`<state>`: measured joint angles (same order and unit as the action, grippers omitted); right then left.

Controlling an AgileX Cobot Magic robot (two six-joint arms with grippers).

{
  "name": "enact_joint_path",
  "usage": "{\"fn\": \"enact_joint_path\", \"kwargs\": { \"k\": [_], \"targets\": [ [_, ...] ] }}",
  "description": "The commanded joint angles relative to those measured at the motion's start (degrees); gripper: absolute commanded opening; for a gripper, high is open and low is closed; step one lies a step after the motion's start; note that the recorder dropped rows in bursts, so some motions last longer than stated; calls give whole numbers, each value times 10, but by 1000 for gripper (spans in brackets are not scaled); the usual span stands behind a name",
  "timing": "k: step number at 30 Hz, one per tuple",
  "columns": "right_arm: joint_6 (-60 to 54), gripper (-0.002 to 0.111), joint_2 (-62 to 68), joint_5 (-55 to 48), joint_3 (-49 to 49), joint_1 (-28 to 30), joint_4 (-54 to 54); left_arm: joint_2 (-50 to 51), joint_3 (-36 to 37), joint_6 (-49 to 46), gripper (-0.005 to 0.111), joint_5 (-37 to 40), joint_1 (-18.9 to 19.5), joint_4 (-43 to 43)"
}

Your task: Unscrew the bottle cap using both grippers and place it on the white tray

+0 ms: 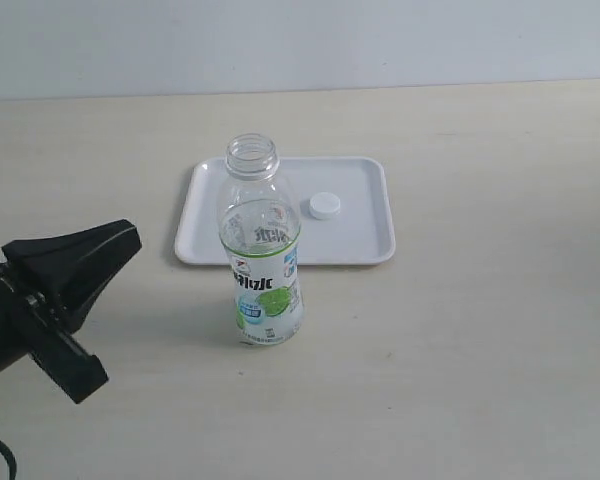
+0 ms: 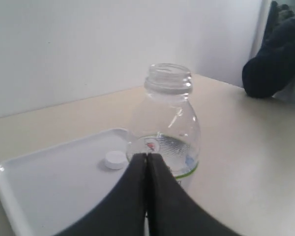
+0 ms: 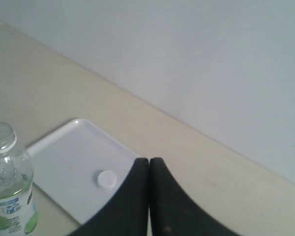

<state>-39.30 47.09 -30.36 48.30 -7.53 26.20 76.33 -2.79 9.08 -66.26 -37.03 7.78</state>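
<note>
One round white bottle cap (image 1: 324, 206) on tray (image 1: 358, 232)

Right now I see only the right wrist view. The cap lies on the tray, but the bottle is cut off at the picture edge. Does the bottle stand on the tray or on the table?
Observer: On the table. In the exterior view the bottle stands upright with its base on the camera's side of the tray, clear of the rim.
Operator: Thank you. And the left gripper, does it hold the bottle?
Observer: No. The left gripper is at the left edge of the exterior view, apart from the bottle, with bare table between them.
</note>
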Motion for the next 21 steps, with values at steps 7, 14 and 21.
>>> {"fn": "enact_joint_path", "kwargs": {
  "k": [7,14,21],
  "targets": [
    [26,0,-86,60,-73,3,4,-192,3,-1,0,222,-1,-116],
    [26,0,-86,60,-73,3,4,-357,3,-14,0,310,-1,-116],
    [26,0,-86,60,-73,3,4,-458,3,-2,0,383,-1,-109]
  ]
}}
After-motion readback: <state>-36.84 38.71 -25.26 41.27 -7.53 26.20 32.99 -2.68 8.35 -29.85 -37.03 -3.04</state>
